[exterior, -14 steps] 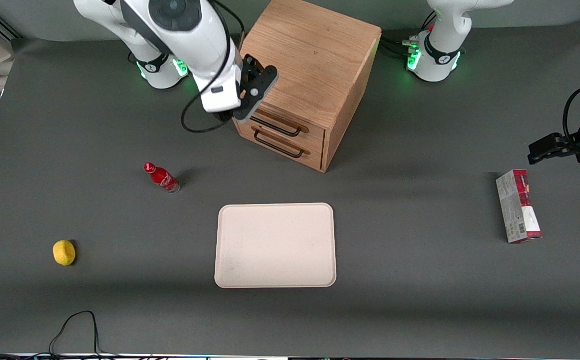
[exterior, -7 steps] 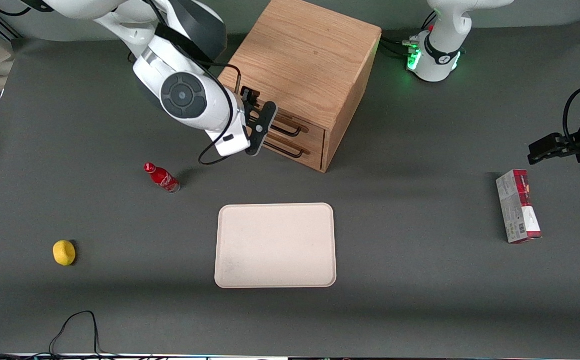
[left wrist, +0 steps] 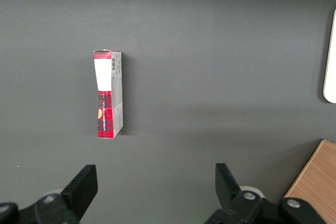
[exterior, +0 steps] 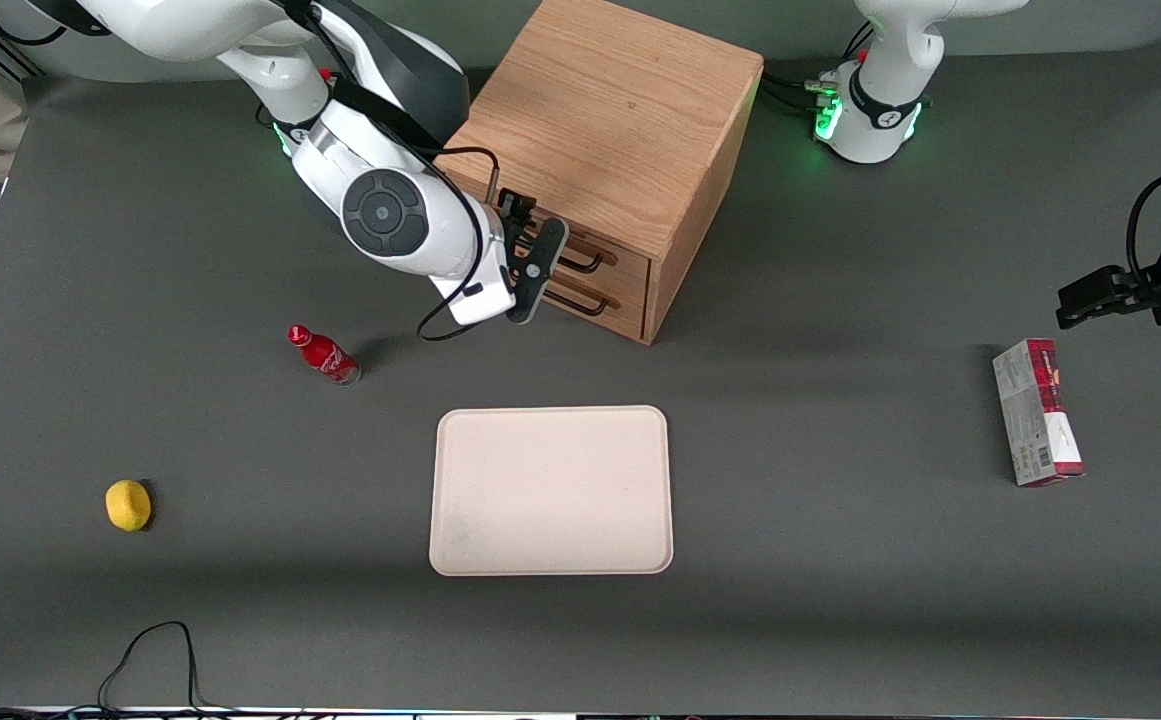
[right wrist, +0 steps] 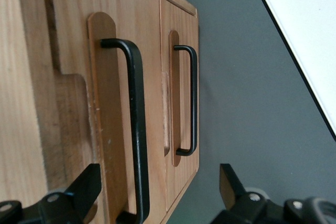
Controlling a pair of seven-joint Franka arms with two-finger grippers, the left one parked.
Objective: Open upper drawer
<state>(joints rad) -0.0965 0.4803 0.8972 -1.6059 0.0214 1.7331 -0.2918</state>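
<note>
The light oak cabinet (exterior: 610, 110) stands at the back of the table with both drawers shut. The upper drawer (exterior: 630, 266) has a black wire bar handle (exterior: 585, 264); the identical lower drawer (exterior: 625, 308) sits just below it. My right gripper (exterior: 543, 262) is in front of the drawer fronts, at handle height. In the right wrist view the gripper (right wrist: 157, 192) is open, and the upper drawer's handle (right wrist: 137, 129) runs between the fingers, close to one finger (right wrist: 86, 187) and touching neither. The lower handle (right wrist: 191, 98) lies farther off.
A beige tray (exterior: 551, 490) lies nearer the front camera than the cabinet. A red bottle (exterior: 323, 353) and a yellow lemon (exterior: 128, 504) lie toward the working arm's end. A red and white box (exterior: 1037, 412) lies toward the parked arm's end, also in the left wrist view (left wrist: 108, 94).
The right arm has come down from beside the cabinet's top edge and swung in front of the drawers, bringing the open gripper to the upper handle. Both drawers stayed shut.
</note>
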